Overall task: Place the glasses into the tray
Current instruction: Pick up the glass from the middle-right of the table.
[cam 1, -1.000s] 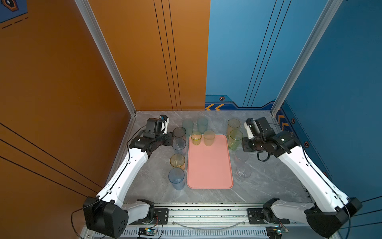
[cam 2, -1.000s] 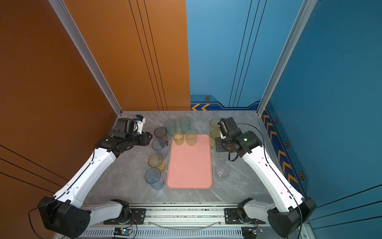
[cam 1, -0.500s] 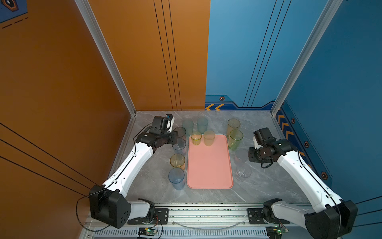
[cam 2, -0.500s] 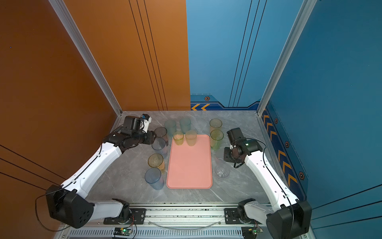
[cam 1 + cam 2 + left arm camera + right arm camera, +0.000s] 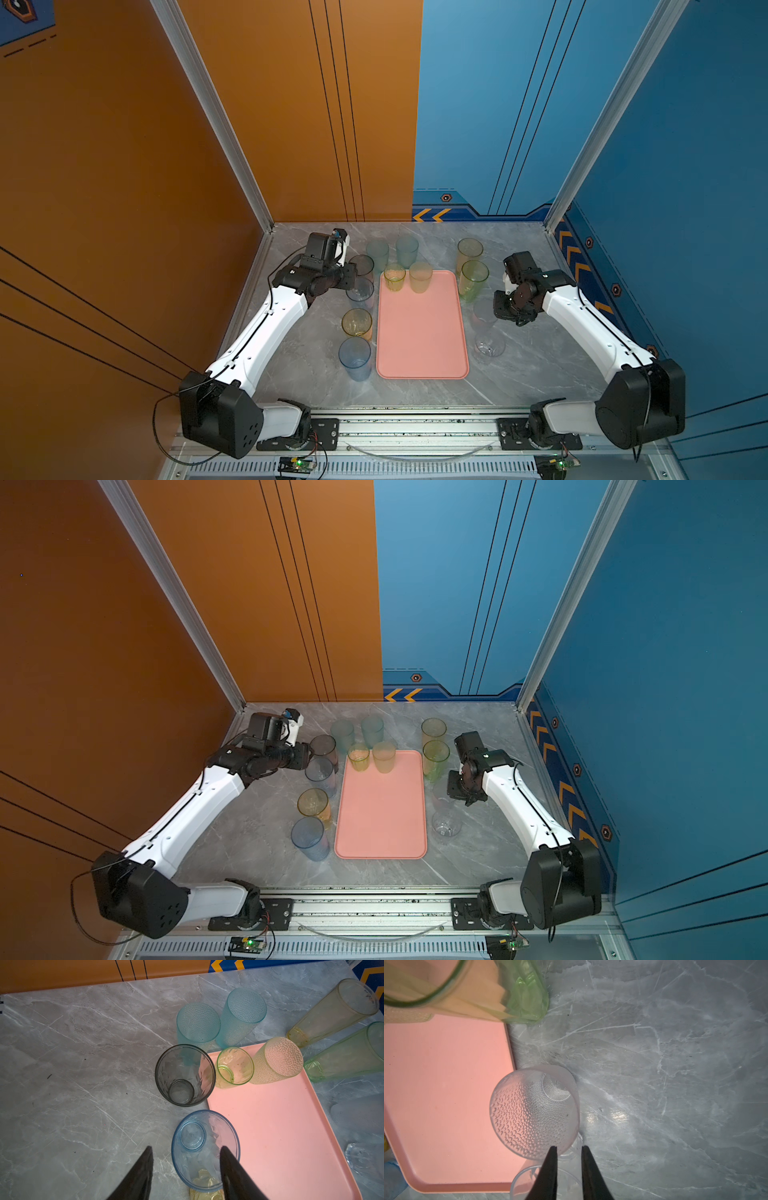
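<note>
The left tool [image 5: 185,1148] is spread over the blue glass [image 5: 207,1126] wall, ready to pinch. The right tool [image 5: 569,1148] is nearly together at the clear dotted glass [image 5: 529,1109] rim; I cannot tell if it grips. These 2 glasses stand beside the pink tray [image 5: 422,332].

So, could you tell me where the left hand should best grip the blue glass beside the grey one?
Probably its rim wall, from above. The blue glass stands upright, mouth open, with the grey glass, the amber glass and the tray close around, so a side grasp looks crowded. The left hand hangs open over it: one finger above the mouth, one outside, away from the tray.
</note>
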{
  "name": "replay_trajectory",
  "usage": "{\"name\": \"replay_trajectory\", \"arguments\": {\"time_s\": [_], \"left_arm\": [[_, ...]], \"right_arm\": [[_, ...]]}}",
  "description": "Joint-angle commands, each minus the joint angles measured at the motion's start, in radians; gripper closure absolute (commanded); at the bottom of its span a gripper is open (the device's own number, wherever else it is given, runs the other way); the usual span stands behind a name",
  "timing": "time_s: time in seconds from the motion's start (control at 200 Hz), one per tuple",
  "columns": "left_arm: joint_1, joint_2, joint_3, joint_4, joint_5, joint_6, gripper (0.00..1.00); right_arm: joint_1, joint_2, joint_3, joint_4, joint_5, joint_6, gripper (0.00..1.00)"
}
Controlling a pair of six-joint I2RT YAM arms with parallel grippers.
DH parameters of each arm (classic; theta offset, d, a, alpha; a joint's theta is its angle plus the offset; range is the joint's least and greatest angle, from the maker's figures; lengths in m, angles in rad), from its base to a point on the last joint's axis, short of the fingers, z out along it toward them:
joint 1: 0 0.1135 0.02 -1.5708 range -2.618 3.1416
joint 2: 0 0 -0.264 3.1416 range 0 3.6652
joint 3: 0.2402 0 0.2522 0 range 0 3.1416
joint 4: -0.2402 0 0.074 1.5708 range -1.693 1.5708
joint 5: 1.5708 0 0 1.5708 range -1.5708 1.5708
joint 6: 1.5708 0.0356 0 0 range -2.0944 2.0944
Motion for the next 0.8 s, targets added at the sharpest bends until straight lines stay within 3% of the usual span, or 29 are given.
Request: {"name": "replay_trajectory", "arguments": {"time_s": [0.0,0.796], "left_arm": [[0.014,0.003,0.014,-0.003,-0.011,0.011,0.47],[0.037,0.008,0.005,-0.003,-0.001,0.013,0.47]], "right_arm": [[-0.013,0.012,0.009,0.006,0.014,-0.024,0.8],[-0.036,0.137,0.06,0.034,0.001,-0.062,0.83]]}}
